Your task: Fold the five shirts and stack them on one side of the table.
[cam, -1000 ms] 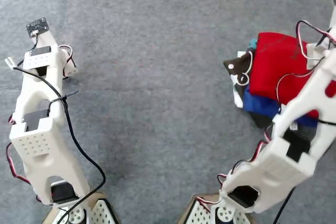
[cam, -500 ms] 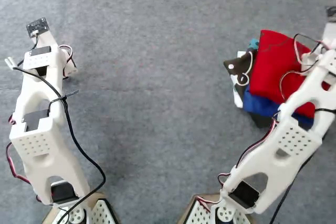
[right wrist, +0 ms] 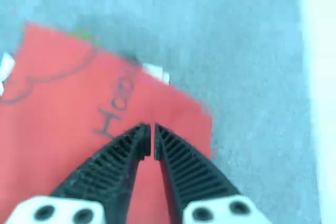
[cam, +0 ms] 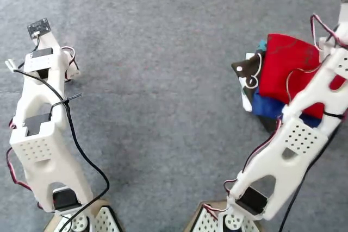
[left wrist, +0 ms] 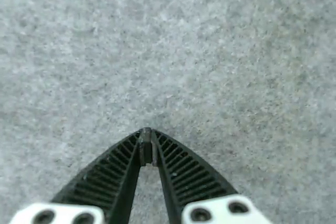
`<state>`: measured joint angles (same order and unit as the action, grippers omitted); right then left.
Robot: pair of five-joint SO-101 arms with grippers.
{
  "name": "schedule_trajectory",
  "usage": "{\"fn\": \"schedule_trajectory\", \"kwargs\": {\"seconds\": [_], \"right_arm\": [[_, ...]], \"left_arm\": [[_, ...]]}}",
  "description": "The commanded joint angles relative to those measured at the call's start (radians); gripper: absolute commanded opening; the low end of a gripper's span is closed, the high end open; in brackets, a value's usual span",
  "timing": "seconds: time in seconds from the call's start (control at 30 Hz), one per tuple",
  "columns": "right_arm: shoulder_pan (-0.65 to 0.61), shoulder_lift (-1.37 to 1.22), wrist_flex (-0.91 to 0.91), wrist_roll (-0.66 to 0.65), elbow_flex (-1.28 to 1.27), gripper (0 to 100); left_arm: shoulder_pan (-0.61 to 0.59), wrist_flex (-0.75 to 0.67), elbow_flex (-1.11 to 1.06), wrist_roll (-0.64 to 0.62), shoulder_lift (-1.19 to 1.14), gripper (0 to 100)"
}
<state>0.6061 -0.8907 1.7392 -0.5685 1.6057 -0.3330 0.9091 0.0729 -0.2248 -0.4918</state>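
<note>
While the right gripper [right wrist: 152,129] hangs over the red shirt [right wrist: 68,129], we judge the pile [cam: 280,74] nearly done.

Its jaws are together and hold nothing. We think any lift-off should go straight up, so the tips don't snag the cloth and skew things. Below the red shirt lie a blue shirt [cam: 269,110], a dark shirt [cam: 244,70] and a white edge [cam: 246,102], fanned out rather than squared. The right arm [cam: 293,145] covers part of them, so we cannot count five for sure. Its cables [cam: 296,77] loop over the pile and could catch. Well apart, the left gripper [left wrist: 147,145], jaws also together and empty, sits over bare table [left wrist: 220,45].
</note>
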Motion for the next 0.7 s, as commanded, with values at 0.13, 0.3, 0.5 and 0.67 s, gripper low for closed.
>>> {"fn": "schedule_trajectory", "kwargs": {"seconds": [0.13,0.3,0.5,0.67], "right_arm": [[0.057,0.062,0.018,-0.035,-0.085,1.8],[0.144,0.062,0.020,-0.034,-0.228,1.8],[0.167,0.038,-0.043,-0.034,-0.447,1.8],[0.147,0.077,0.015,-0.034,-0.315,1.9]], "left_arm": [[0.012,-0.012,0.021,0.006,0.051,3],[0.012,-0.012,0.021,0.006,0.051,3],[0.013,-0.012,0.018,0.006,0.048,3],[0.013,-0.005,0.019,0.008,0.008,3]]}}
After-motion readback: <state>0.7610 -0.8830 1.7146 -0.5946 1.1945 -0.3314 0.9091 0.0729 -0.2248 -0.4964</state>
